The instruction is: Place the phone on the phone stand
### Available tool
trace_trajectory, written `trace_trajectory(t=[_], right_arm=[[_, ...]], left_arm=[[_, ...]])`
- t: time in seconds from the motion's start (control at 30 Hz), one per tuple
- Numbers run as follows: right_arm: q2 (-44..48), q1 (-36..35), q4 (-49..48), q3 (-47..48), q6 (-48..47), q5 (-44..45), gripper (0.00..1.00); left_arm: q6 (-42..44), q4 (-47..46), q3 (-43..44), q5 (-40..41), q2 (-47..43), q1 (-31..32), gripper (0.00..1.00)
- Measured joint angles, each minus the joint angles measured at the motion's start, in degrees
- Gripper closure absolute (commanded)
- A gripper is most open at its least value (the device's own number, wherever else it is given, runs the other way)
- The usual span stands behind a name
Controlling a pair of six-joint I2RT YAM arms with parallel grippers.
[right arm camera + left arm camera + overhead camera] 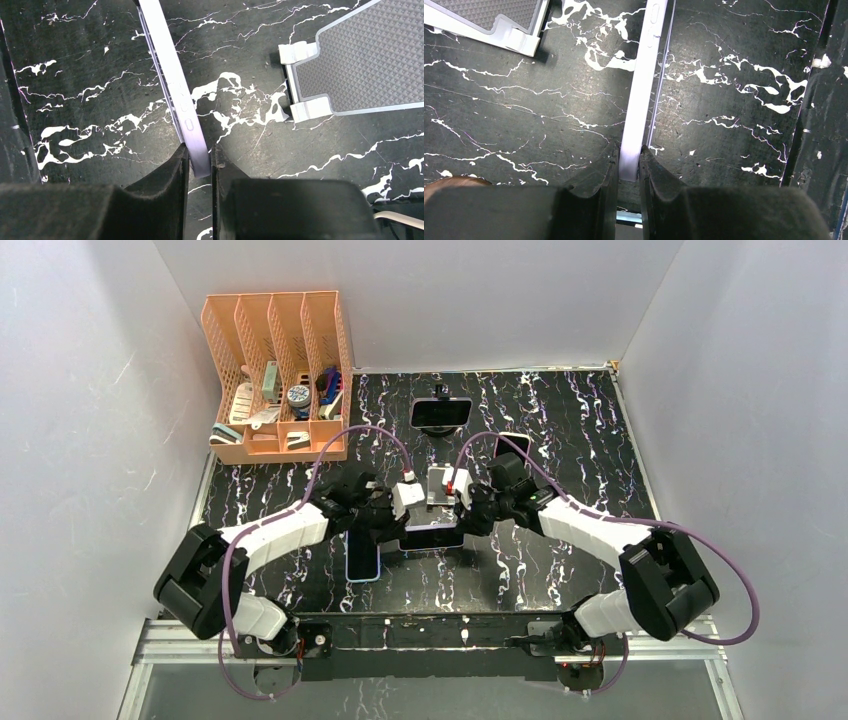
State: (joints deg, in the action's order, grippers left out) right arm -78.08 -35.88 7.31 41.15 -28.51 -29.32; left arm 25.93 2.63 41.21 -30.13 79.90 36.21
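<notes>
Phone stand (440,485): centre of worktop (600,440), bare.
Phone (432,538): just nearside of stand, turned on edge.
Judge it stiff, light, slick, breakable; you should pinch across thin ends.
Left gripper (629,152), right gripper (199,150): each clamped on one phone end.

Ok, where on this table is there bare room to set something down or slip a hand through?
Free: the table between the right arm and its right edge, and the strip between the orange organizer and the left arm. Crowded: the middle, where left gripper and right gripper clamp the phone by the phone stand, a blue phone alongside.
</notes>
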Motion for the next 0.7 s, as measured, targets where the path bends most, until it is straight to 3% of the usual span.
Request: trace_trajectory(t=[0.4, 0.7], right_arm=[[-0.6, 1.7, 1.8, 1.6, -0.6, 0.8, 0.99], [-1.3, 5.2, 3.6, 9.6, -4.0, 4.3, 0.99]], left_arm=[[2.1, 5.6, 8.3, -1.4, 6.8, -1.3, 1.00], [6.8, 7.1, 19.1, 0.0, 11.8, -3.2, 1.00]])
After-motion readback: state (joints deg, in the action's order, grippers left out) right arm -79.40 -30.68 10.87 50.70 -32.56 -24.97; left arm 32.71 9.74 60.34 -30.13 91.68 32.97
